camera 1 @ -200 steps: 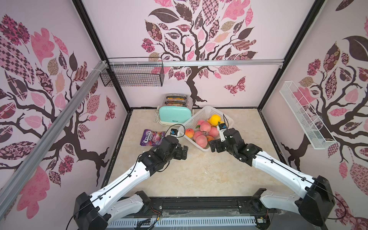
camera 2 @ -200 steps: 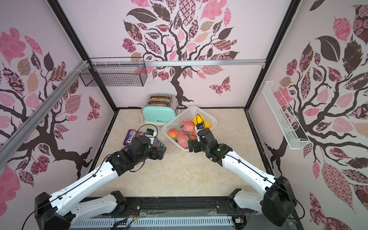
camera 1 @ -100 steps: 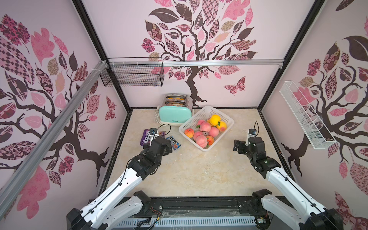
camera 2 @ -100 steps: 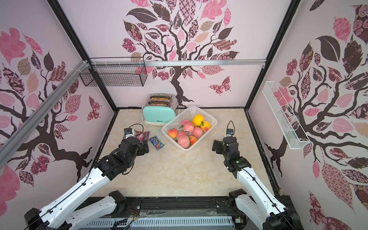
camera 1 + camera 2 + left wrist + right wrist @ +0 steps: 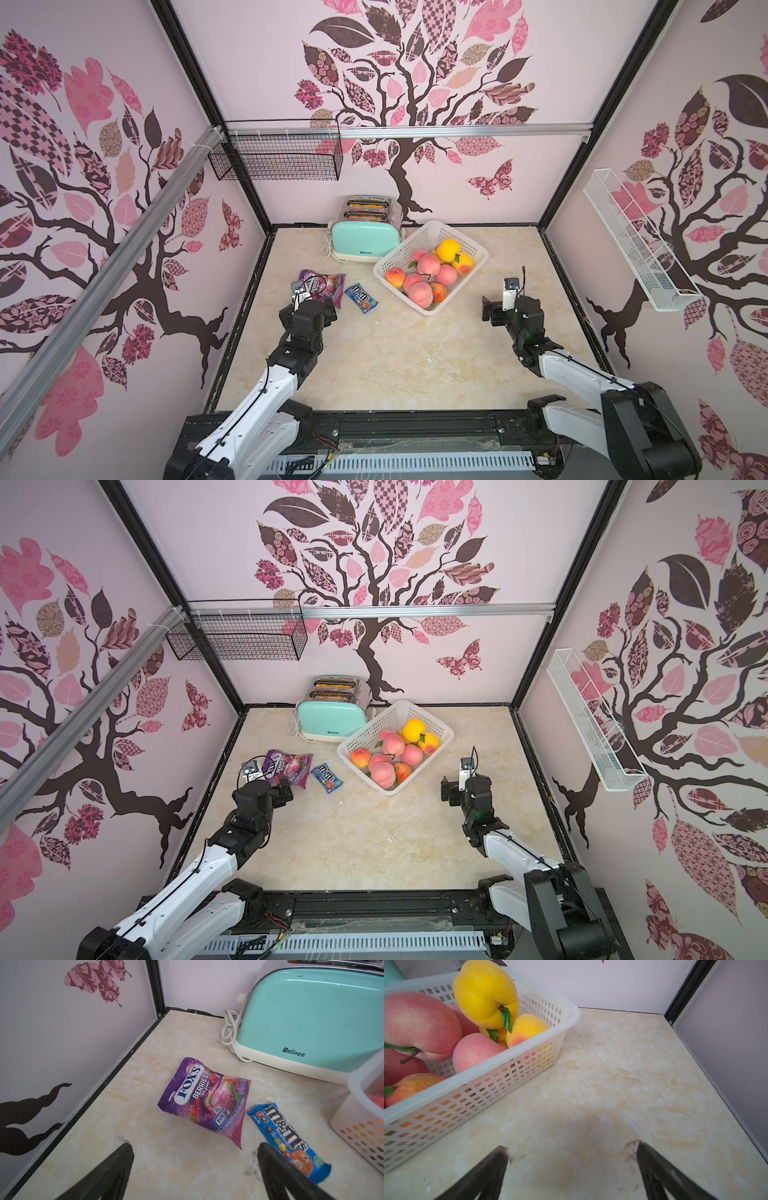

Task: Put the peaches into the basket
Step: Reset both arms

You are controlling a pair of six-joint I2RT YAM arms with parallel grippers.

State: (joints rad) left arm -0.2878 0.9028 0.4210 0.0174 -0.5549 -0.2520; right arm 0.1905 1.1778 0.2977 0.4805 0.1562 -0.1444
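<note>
The white perforated basket [image 5: 399,253] [image 5: 365,729] stands slantwise at the back middle of the table, next to the toaster. Several peaches [image 5: 428,264] [image 5: 393,744], pink, yellow and orange-red, are piled in it; every peach I see lies inside. My left gripper [image 5: 329,309] [image 5: 286,796] hovers open left of the basket, at the near corner of the candy bag, its jaws empty in the left wrist view [image 5: 193,1147]. My right gripper [image 5: 490,309] [image 5: 449,791] is open and empty over bare table right of the basket [image 5: 508,1076], apart from it [image 5: 571,1147]. The peaches [image 5: 419,1022] fill only part of the basket.
A mint toaster [image 5: 365,241] stands at the back wall. A purple candy bag [image 5: 322,286] [image 5: 203,1101] and a blue M&M's packet [image 5: 360,297] [image 5: 286,1132] lie left of the basket. A black wire basket [image 5: 278,158] and a white wire shelf [image 5: 636,245] hang on the walls.
Both grippers drew back from the basket's near edge: the left went left toward the candy bag, the right went right over bare table. Both stayed open. The peaches kept their places.
</note>
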